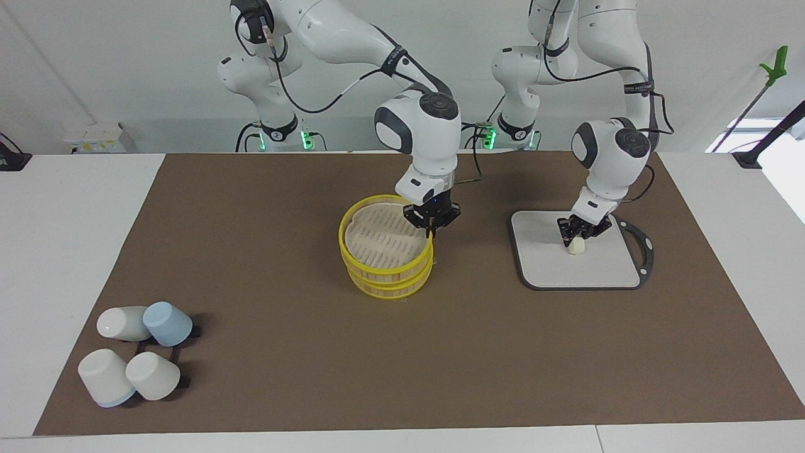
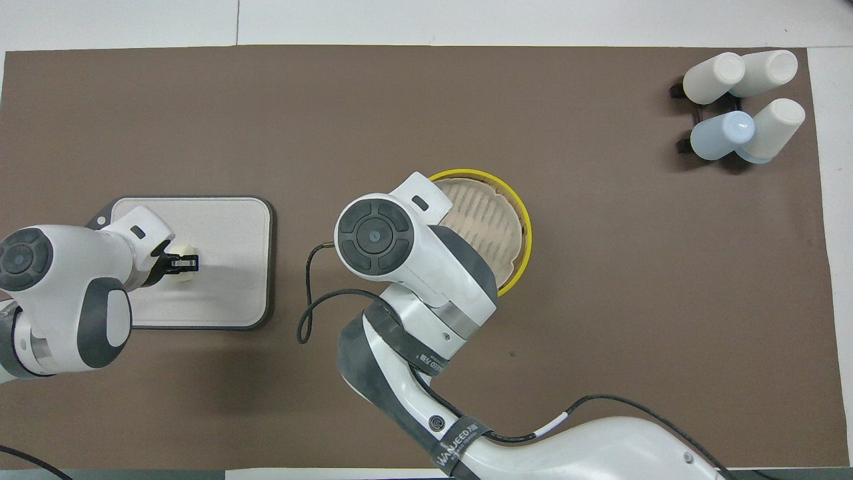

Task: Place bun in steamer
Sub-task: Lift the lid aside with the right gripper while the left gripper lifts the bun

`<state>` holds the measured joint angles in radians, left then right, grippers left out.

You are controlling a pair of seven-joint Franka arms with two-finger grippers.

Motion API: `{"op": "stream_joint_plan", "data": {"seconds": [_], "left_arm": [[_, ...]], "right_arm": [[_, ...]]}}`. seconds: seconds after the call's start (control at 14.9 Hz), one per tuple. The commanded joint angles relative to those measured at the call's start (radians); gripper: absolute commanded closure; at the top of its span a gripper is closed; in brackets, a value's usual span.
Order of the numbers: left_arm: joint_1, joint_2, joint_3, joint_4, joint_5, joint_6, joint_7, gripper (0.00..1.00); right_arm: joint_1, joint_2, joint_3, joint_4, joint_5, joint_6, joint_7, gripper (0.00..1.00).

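The steamer (image 1: 387,281), a yellow-rimmed bamboo basket, stands mid-table; it also shows in the overhead view (image 2: 524,257). Its open upper basket lies on top, slightly askew. My right gripper (image 1: 431,230) is shut on the upper basket's rim at the side toward the grey board; in the overhead view the arm hides it. The bun (image 1: 577,248), a small cream lump, rests on the grey board (image 1: 604,267) toward the left arm's end. My left gripper (image 1: 576,240) is down on the bun, fingers closed on its sides, as the overhead view (image 2: 184,264) also shows.
Several white and blue cups (image 1: 135,358) lie on a black rack toward the right arm's end, farthest from the robots; they also show in the overhead view (image 2: 743,107). A brown mat (image 1: 264,251) covers the table.
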<state>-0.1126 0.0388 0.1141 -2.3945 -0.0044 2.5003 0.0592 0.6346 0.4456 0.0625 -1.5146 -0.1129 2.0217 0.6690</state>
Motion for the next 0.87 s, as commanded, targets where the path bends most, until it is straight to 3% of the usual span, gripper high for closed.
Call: {"op": "stream_joint_plan", "data": {"seconds": [0.0, 0.2, 0.34, 0.47, 0.67, 0.8], "left_arm": [[-0.012, 0.015, 0.009, 0.026, 0.007, -0.017, -0.012, 0.73], [-0.028, 0.019, 0.009, 0.137, -0.064, -0.163, -0.025, 0.73], [-0.096, 0.038, 0.01, 0.323, -0.123, -0.356, -0.196, 0.73], [-0.195, 0.122, 0.009, 0.527, -0.128, -0.48, -0.461, 0.73], [-0.342, 0.18, 0.009, 0.687, -0.15, -0.514, -0.74, 0.73], [-0.447, 0.196, 0.009, 0.68, -0.157, -0.413, -0.849, 0.73]], "right_arm": [[-0.128, -0.037, 0.0, 0.111, 0.012, -0.179, -0.292, 1.0], [-0.327, -0.135, 0.002, 0.114, 0.08, -0.384, -0.49, 1.0], [-0.438, -0.197, -0.003, 0.096, 0.078, -0.522, -0.679, 1.0], [-0.547, -0.254, -0.003, 0.071, 0.067, -0.613, -0.817, 1.0], [-0.708, -0.352, -0.004, -0.019, 0.059, -0.641, -1.006, 1.0], [-0.809, -0.376, -0.004, -0.059, 0.056, -0.624, -1.127, 1.0]]}}
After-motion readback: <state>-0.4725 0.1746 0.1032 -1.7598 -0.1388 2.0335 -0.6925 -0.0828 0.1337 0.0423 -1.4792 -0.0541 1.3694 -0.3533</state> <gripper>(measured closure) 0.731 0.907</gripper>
